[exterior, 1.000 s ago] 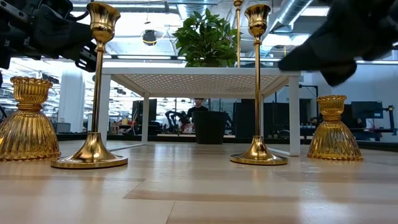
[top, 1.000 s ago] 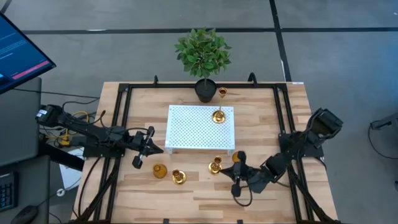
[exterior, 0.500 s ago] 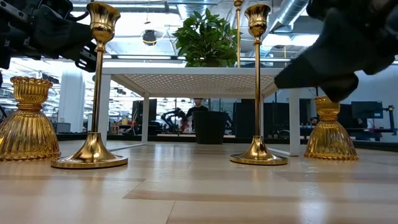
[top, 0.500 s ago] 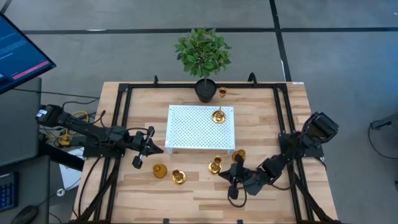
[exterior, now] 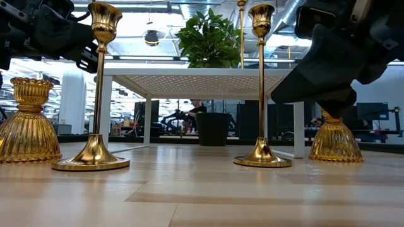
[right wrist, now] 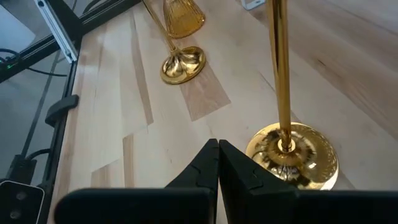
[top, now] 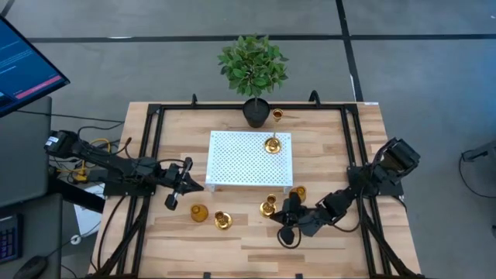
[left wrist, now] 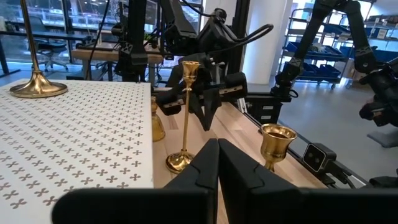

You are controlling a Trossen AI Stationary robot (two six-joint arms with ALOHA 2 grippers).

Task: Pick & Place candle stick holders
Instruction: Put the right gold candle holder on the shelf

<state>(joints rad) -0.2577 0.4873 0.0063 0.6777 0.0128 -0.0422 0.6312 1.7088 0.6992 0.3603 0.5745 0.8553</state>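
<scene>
Right gripper [top: 284, 230], fingers pressed together and empty, hovers beside a tall gold metal candlestick holder [top: 268, 206] near the white perforated tray [top: 249, 159], likely lining up a grasp.

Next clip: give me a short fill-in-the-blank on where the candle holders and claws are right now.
1. The number of gold candle holders standing on the white perforated tray is ____.
2. The right claw sits beside a tall candle holder with its fingers ____.
3. The left claw waits off the tray's ____ side in the high view.
4. The potted plant stands at the table's ____ edge in the high view.

Missing words: one; shut; left; top
</scene>
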